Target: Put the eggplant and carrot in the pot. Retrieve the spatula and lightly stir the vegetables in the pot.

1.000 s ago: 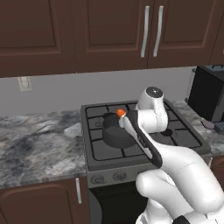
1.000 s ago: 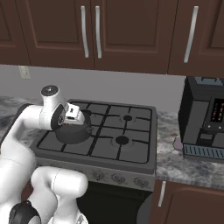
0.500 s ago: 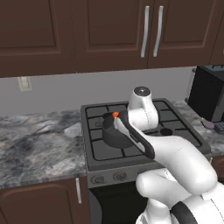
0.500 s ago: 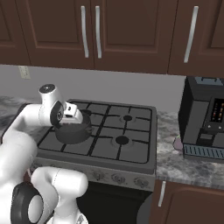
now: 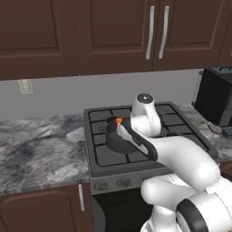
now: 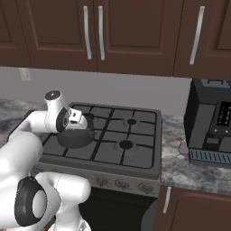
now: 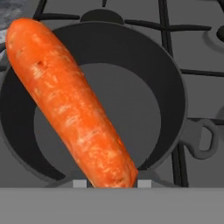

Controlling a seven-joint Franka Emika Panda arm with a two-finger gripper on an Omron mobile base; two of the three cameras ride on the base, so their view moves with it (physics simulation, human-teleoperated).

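My gripper (image 7: 111, 183) is shut on the orange carrot (image 7: 70, 100), which slants across the hand view just above the pot (image 7: 170, 74). The pot is round, dark grey and low. It stands on the stove's front left burner, and the visible part of its floor is bare. From the left base view, the carrot (image 5: 118, 121) peeks out at the gripper (image 5: 120, 125), right over the pot (image 5: 117, 142). From the right, the gripper (image 6: 81, 119) hangs at the rim of the pot (image 6: 74, 138). The eggplant is on the right counter beside the coffee machine, and the spatula is out of view.
A black stove (image 6: 131, 144) with grates carries the pot, whose side handle (image 7: 203, 138) points right in the hand view. Marble counter (image 5: 41, 140) runs to the left. A dark coffee machine (image 6: 210, 119) stands on the right counter. Brown cabinets hang above.
The arm's upper joint has swung left. The carrot has shifted slightly left and lower over the pot. The grip is unchanged.
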